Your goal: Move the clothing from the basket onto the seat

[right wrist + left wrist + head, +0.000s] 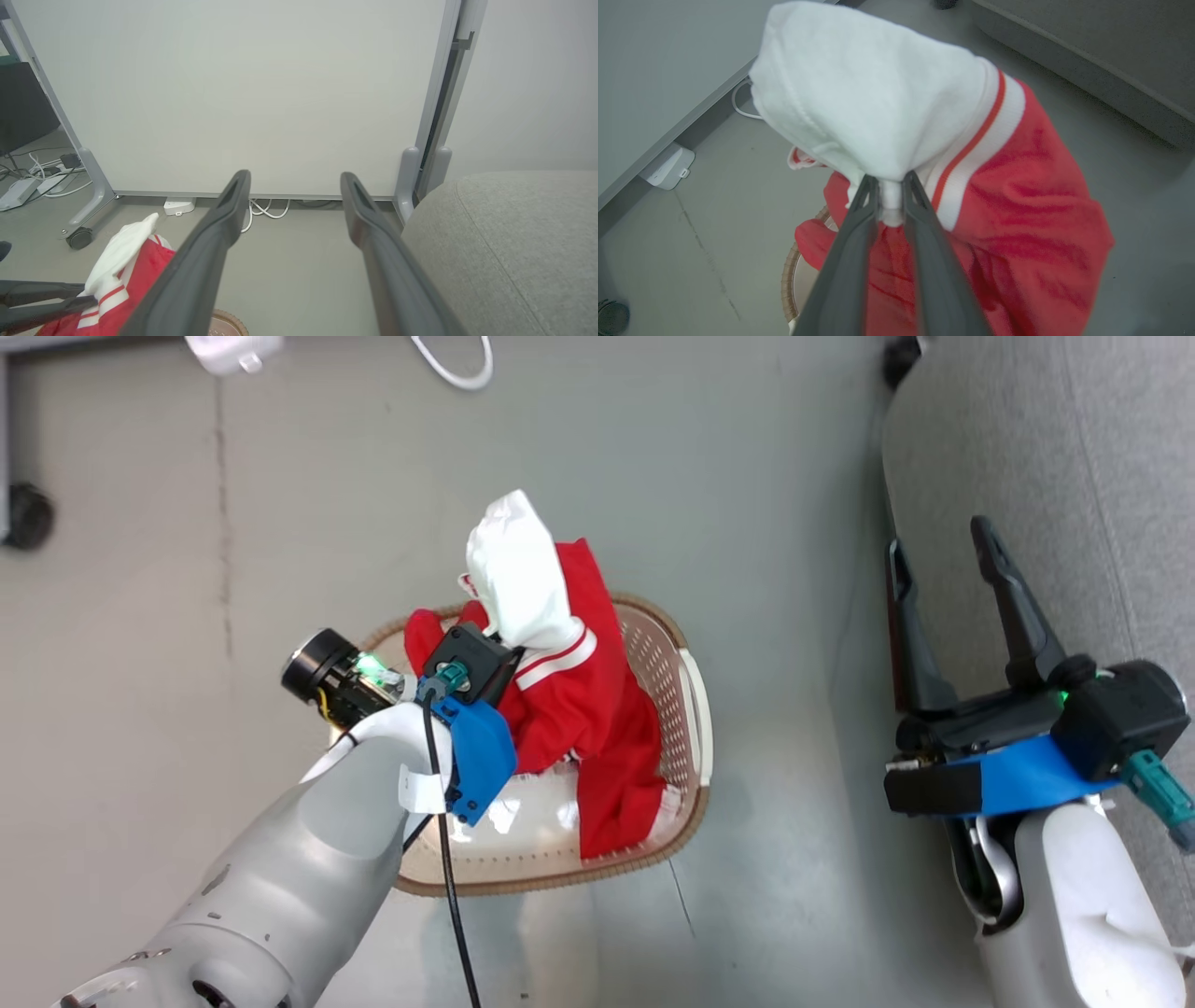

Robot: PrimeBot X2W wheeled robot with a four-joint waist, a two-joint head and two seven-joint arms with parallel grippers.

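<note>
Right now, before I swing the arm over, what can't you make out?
Head view: clothing and left forearm cover most of the basket floor; a second garment underneath can't be ruled out.
Left wrist view: left gripper tips buried in white fabric.
Head view: seat cut off at right edge.

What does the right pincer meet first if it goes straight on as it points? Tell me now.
Probably the white panel: the open right pincer points at it, with the seat off to the side. Depth is unclear.

No text, brand or number is legible on the basket [653, 649] (nor anywhere else).
</note>
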